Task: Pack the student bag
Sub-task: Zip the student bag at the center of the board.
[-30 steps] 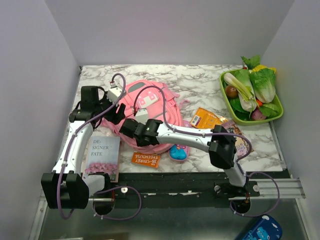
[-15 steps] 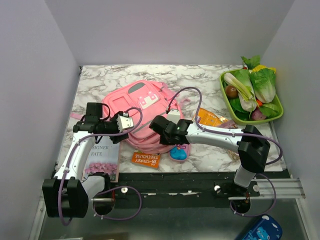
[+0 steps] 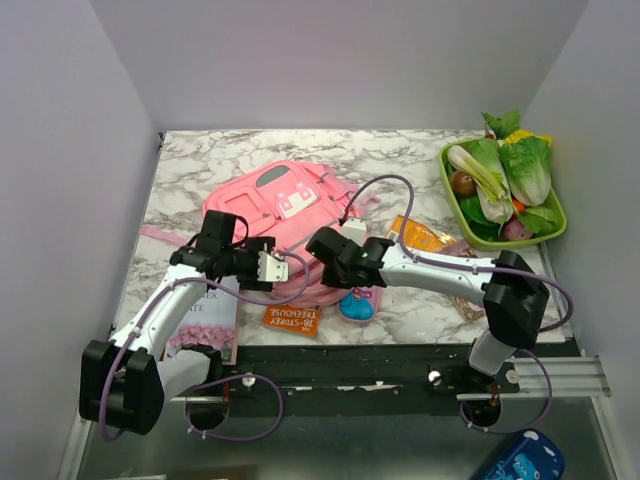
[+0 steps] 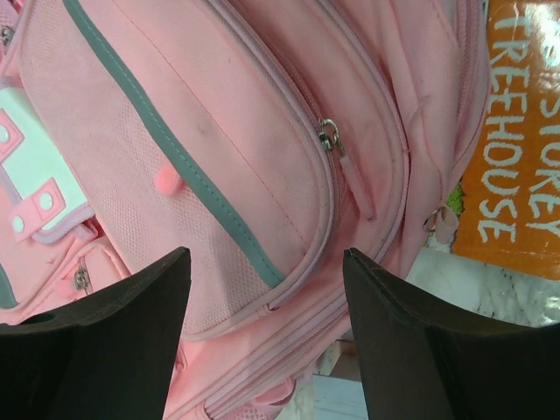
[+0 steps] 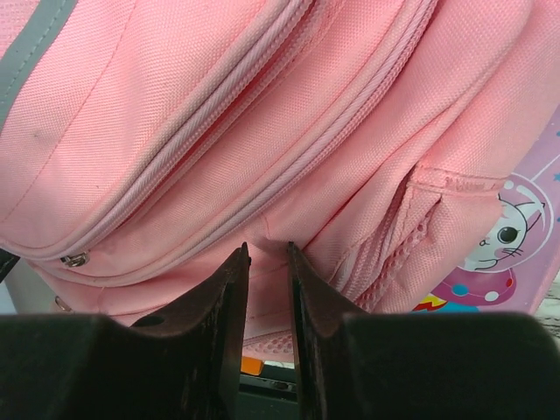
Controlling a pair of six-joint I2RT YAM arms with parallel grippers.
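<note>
**Both grippers at the near edge of the pink bag**

The student bag point(image 3: 272, 200) lies flat on the marble table point(image 3: 400, 160), left of centre, with its white flap patch facing up. Its near edge is just beside an orange paperback point(image 3: 291, 319).

The left gripper point(image 3: 272, 268) hangs over the bag's near left part. In the left wrist view its fingers point(image 4: 131, 324) are spread wide and hold nothing. Between them lie pink fabric, a grey-green stripe and a closed zip with its metal pull point(image 4: 330, 137). The orange book shows at the right of that view.

The right gripper point(image 3: 322, 246) sits at the bag's near right edge. In the right wrist view its fingers point(image 5: 226, 302) are drawn almost together, leaving only a thin slit, and their tips lie against the bag's piped seams. Whether they nip a fold of fabric cannot be told from this close angle. A small pencil case point(image 5: 503, 249) with a cartoon cat shows just past the bag's side pocket.

A green tray point(image 3: 446, 172) of vegetables stands at the far right, well apart.
</note>
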